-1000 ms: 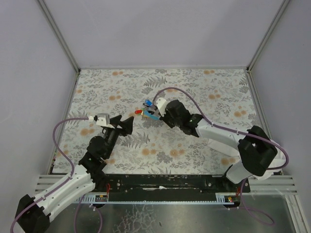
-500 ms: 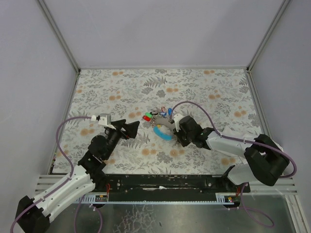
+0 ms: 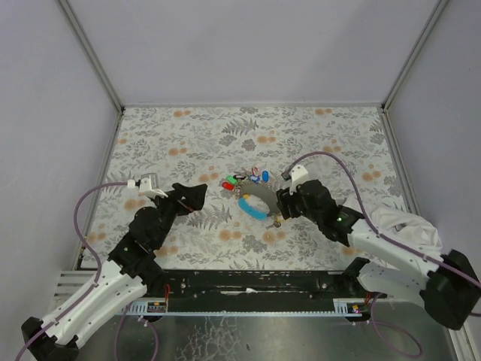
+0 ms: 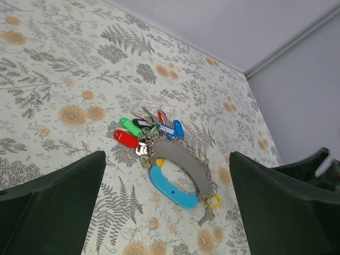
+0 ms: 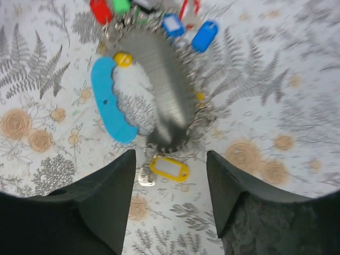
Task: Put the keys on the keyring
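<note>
Right wrist view has the right tool (image 5: 170, 155) spread open and empty, hanging over the yellow key (image 5: 169, 169) on the table (image 5: 276, 106), at 6 o'clock of the strap (image 5: 164, 90). Other keys (image 4: 139, 130) bunch at its 12 o'clock end. Left tool (image 3: 199, 195) is open too. Best to pinch the yellow head squarely before lifting.

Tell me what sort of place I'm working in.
Probably a lab robot test cell, not a home: plain grey panel walls with metal corner posts, a floral-print work surface, and the left arm and right arm bolted to a rail at its near edge.
</note>
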Robot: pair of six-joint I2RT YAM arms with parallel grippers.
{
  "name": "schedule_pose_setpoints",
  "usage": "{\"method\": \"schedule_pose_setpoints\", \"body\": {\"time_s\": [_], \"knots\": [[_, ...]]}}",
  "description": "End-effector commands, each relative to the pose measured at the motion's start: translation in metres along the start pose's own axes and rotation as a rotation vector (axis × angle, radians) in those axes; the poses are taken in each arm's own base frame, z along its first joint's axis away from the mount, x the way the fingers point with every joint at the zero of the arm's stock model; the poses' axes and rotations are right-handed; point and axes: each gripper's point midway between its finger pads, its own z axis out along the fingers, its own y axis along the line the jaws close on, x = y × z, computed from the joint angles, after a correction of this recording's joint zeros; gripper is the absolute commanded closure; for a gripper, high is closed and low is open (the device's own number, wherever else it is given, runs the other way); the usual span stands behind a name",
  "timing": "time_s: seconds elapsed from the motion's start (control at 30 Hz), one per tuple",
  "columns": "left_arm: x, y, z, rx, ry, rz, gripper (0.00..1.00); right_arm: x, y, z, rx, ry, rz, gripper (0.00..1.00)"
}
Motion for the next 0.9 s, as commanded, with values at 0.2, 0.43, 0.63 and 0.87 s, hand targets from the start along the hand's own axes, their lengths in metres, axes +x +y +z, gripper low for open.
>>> {"method": "schedule_pose_setpoints", "body": {"time_s": [0.2, 0.43, 0.63, 0.87], "knots": [[-0.054, 0.007, -0.026, -0.211, -0.039, -0.093, 0.00, -0.065, -0.064, -0.107, 0.299, -0.339, 0.071, 0.01], [-0.115, -0.006, -0.062, -0.174, -0.165, 0.001, 0.00, -0.097, -0.082, -0.189, 0.348, -0.554, 0.116, 0.01], [-0.142, -0.002, -0.084, -0.174, -0.257, 0.064, 0.00, -0.094, -0.093, -0.218, 0.390, -0.606, 0.130, 0.01], [-0.130, -0.002, -0.084, -0.118, -0.249, 0.105, 0.00, -0.093, -0.093, -0.226, 0.377, -0.644, 0.143, 0.01]]}}
